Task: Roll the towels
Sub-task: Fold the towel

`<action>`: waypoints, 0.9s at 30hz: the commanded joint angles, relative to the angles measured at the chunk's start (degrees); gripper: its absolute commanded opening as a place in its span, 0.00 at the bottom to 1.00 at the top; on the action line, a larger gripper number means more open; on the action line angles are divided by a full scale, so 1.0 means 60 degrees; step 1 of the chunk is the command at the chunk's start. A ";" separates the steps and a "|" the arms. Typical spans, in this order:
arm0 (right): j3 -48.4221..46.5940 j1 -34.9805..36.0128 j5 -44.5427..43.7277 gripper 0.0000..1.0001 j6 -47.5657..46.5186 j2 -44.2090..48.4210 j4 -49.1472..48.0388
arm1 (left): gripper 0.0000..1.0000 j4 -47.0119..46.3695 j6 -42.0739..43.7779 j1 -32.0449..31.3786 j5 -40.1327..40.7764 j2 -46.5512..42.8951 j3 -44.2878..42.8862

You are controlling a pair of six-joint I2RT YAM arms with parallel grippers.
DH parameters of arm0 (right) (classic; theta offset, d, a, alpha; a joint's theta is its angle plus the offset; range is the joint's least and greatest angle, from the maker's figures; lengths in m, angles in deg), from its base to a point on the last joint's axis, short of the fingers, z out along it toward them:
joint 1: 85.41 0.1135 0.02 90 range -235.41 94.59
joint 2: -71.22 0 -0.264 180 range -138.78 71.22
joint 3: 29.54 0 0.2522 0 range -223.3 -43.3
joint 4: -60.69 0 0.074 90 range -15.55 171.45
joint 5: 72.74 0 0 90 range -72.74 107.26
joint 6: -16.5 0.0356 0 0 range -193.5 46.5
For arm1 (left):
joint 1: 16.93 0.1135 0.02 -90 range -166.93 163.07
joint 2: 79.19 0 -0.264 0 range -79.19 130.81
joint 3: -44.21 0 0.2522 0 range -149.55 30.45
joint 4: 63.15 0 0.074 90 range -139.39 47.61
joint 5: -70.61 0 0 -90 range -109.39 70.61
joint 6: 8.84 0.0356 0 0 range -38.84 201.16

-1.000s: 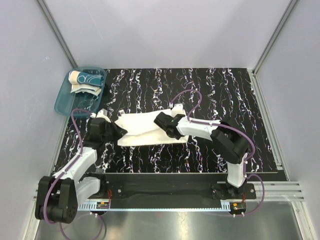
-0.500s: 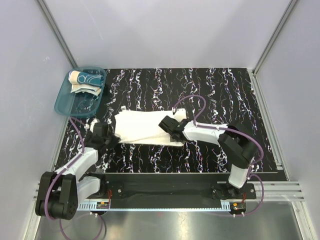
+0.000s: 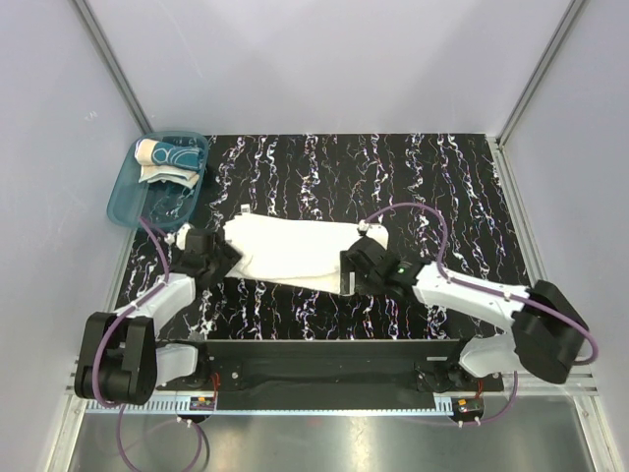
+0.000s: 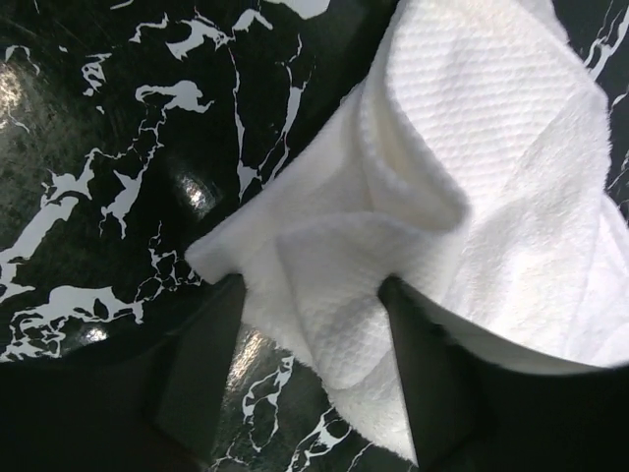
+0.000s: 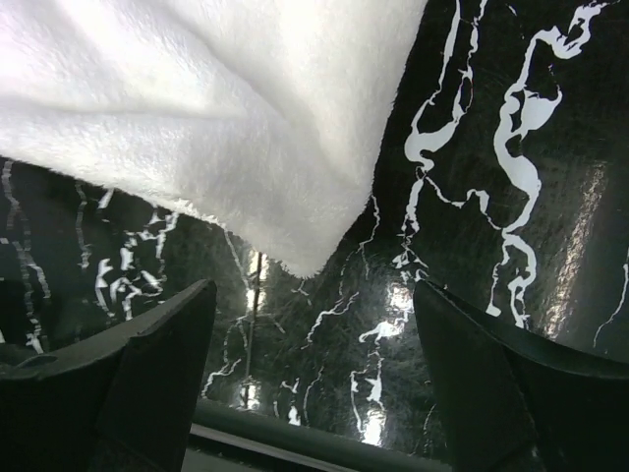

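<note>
Two towels occupy separate places. The white towel (image 3: 295, 254) lies stretched crosswise as a loose, partly folded band on the black marbled surface (image 3: 442, 187). The patterned towel (image 3: 165, 157) sits bunched at the far end of the teal tub (image 3: 133, 202), near the surface's far left corner. The left fingers (image 4: 197, 374) stand apart at the white towel's left end, with a folded terry corner lying in the gap. The right fingers (image 5: 157, 374) stand wide apart just short of the towel's near right corner, with only marbled surface between them.
</note>
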 commanded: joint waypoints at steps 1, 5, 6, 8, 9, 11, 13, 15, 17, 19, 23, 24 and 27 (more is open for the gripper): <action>0.0185 -0.0033 0.0512 0.89 0.0364 0.0665 -0.0619 | 0.80 0.0414 0.0453 0.0193 0.0761 0.0022 -0.0153; -0.0210 -0.0472 0.0336 0.86 0.0702 -0.0197 -0.0077 | 0.86 0.0224 0.0469 0.0355 0.0425 0.0446 -0.0226; -0.0269 -0.0473 0.0336 0.84 0.0673 -0.0315 -0.0134 | 0.86 0.0195 0.0469 0.0384 0.0381 0.0534 -0.0241; -0.0139 -0.0459 0.0569 0.81 0.0570 -0.0491 -0.0528 | 0.86 0.0165 0.0469 0.0472 0.0234 0.0797 -0.0285; 0.0022 -0.0473 0.0657 0.81 0.0527 -0.0492 -0.0661 | 0.86 0.0165 0.0469 0.0501 0.0190 0.0886 -0.0299; 0.0242 -0.0459 0.0949 0.80 0.0527 -0.0565 -0.1084 | 0.78 0.0092 0.0454 0.0618 0.0131 0.1105 -0.0270; 0.0594 -0.0458 0.1184 0.80 0.0570 -0.0609 -0.1495 | 0.75 -0.0053 0.0454 0.0677 0.0131 0.1092 -0.0197; 0.0755 -0.0444 0.1448 0.80 0.0643 -0.0784 -0.2008 | 0.67 -0.0157 0.0468 0.0721 0.0146 0.1077 -0.0138; 0.0814 -0.0459 0.1726 0.80 0.0760 -0.1062 -0.2548 | 0.58 -0.0187 0.0527 0.0765 0.0175 0.1164 -0.0196; 0.0785 -0.0459 0.1961 0.79 0.0804 -0.1326 -0.2887 | 0.52 -0.0201 0.0615 0.0780 0.0175 0.1238 -0.0255; 0.0639 -0.0444 0.2035 0.67 0.0922 -0.2263 -0.3254 | 0.35 -0.0289 0.0791 0.0838 0.0131 0.1385 -0.0299; 0.0653 -0.0429 0.1991 0.51 0.0980 -0.2337 -0.3284 | 0.26 -0.0318 0.0849 0.0853 0.0102 0.1385 -0.0314; 0.0639 -0.0444 0.1845 0.25 0.1024 -0.2367 -0.3255 | 0.08 -0.0377 0.0922 0.0897 -0.0029 0.1414 -0.0299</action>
